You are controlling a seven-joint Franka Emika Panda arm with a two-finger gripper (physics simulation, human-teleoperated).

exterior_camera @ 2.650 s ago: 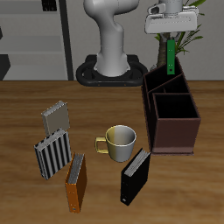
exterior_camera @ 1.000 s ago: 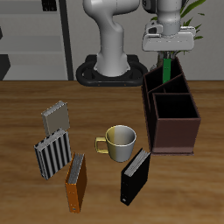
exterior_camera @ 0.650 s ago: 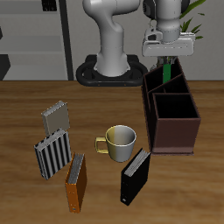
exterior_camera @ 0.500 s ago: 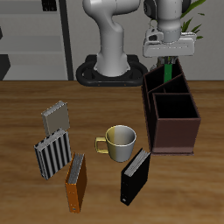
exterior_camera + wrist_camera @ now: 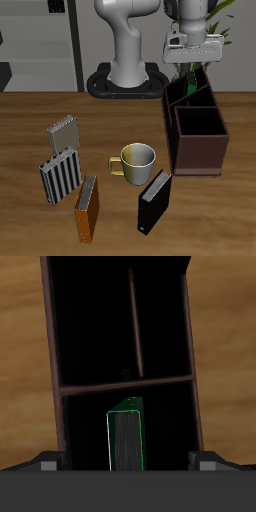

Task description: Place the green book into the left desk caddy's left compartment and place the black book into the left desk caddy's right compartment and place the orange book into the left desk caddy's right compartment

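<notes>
Item, nearest the desk's (image 5: 30, 120) front edge: orange book (image 5: 87, 209), standing upright, untouched. Just beside it, a striped grey book (image 5: 59, 177); farther back, a second grey book (image 5: 63, 134).

Item: black book (image 5: 153, 200), propped at a slant near the front edge, close to the mug (image 5: 136, 160). Untouched.

Item: left desk caddy (image 5: 200, 150), dark brown, standing past the mug. Its right compartment (image 5: 199, 122), the large squarish section at the low end, appears empty.

Item: green book (image 5: 190, 75), upright in a narrow compartment at the caddy's tall far end. The wrist view shows its top edge (image 5: 125, 436) standing inside the dark walls, on the near side of the cross divider.

Item: gripper (image 5: 191, 60), directly above that compartment. Fingers (image 5: 44, 463) stand apart on either side of the book in the wrist view, with clear gaps, so they look open and hold nothing.

Status: 1 of 3 books appears delivered, judged to be the left compartment. 2 remain, black and orange, both bound for the right compartment. Next call is likely to lift clear and reach toward the front.
</notes>
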